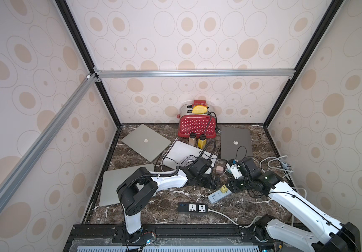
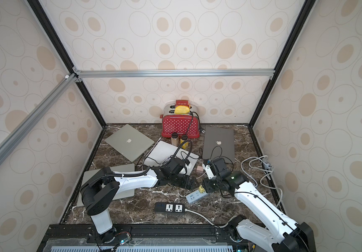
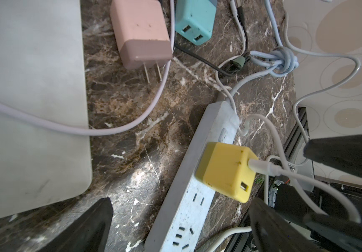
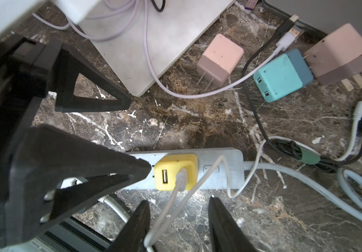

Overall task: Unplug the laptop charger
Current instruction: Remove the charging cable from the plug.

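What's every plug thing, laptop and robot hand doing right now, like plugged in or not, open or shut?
yellow charger, plugged into the grey power strip, white cable in one port.
small pink charger, unplugged, lying on the table.
teal charger, unplugged, lying on the table.
black power strip, both sockets empty.
dark laptop, lid closed.
left gripper, open wide, holding nothing.
right gripper, open, holding nothing.

The charger (image 4: 190, 170) is matt plastic, the tabletop (image 4: 175, 126) glossy marble.
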